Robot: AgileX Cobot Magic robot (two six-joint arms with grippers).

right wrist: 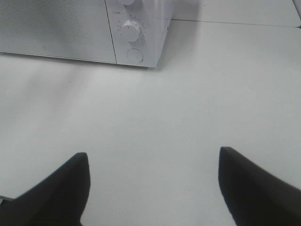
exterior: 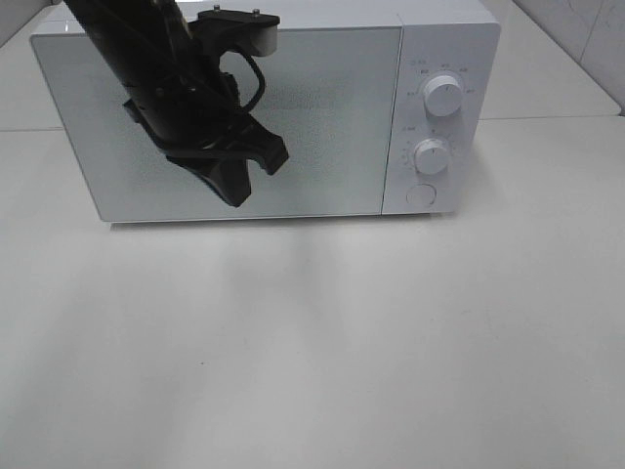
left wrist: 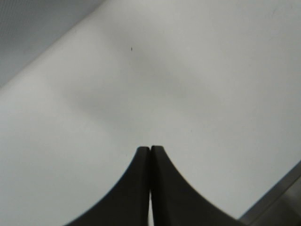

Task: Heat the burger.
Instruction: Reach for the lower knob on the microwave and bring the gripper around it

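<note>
A white microwave, door closed, stands on a pale table.

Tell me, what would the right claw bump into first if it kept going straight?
Probably the white table: the open right gripper tilts down toward it. The microwave stands farther on, though depth is hard to judge.

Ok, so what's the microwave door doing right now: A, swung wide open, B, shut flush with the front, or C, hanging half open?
B: the microwave door lies flat and flush beside the control panel, with no gap or opening showing, and the left gripper hangs shut in front of it.
</note>
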